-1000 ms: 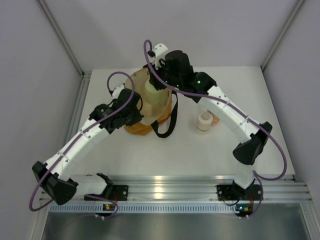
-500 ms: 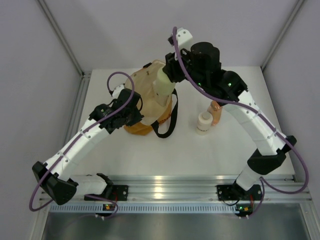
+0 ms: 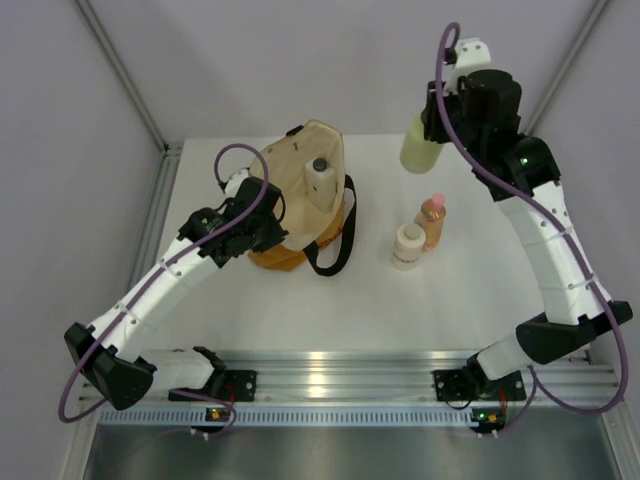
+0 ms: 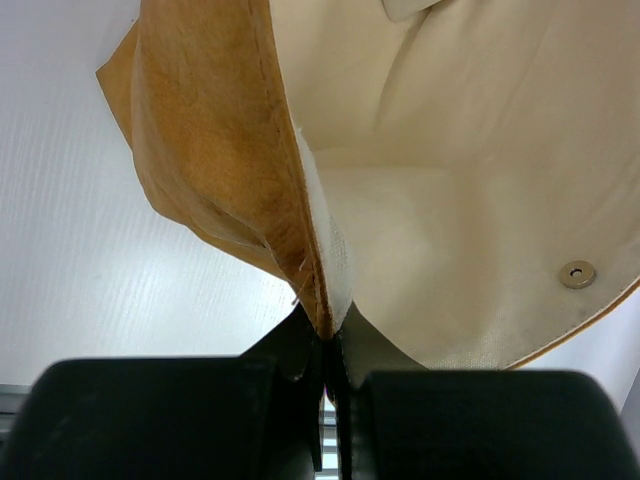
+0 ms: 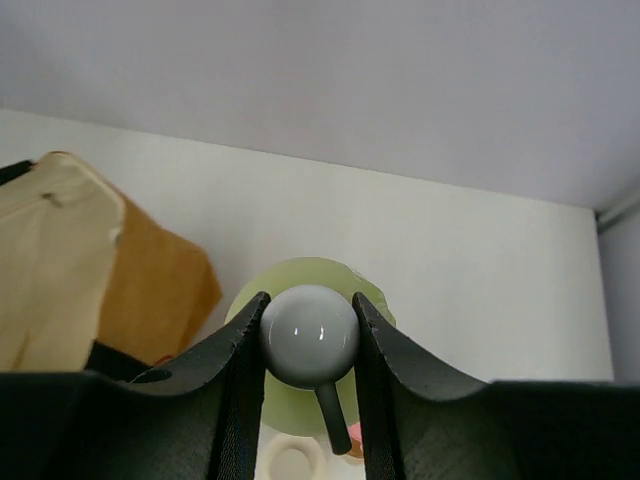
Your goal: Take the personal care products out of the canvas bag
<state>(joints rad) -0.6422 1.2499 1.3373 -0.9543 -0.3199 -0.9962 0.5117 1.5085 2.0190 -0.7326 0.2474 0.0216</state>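
Observation:
The canvas bag [image 3: 300,200] stands at the back left of the table with its mouth open. My left gripper [image 3: 270,232] is shut on the bag's rim, which shows pinched between the fingers in the left wrist view [image 4: 328,340]. My right gripper [image 3: 437,125] is shut on the cap of the pale yellow-green bottle [image 3: 419,147] and holds it in the air to the right of the bag. The right wrist view shows the bottle [image 5: 310,272] between the fingers. A white bottle with dark cap [image 3: 319,178] stands inside the bag. The orange-pink bottle [image 3: 432,220] and squat white jar [image 3: 407,245] stand on the table.
The bag's black strap [image 3: 335,252] lies looped on the table in front of it. Grey walls and frame posts close in the back and both sides. A metal rail [image 3: 330,368] runs along the near edge.
My right gripper has lifted the yellow-green bottle out of the bag and carried it up and to the right. The white dark-capped bottle now shows inside. The left arm has not moved.

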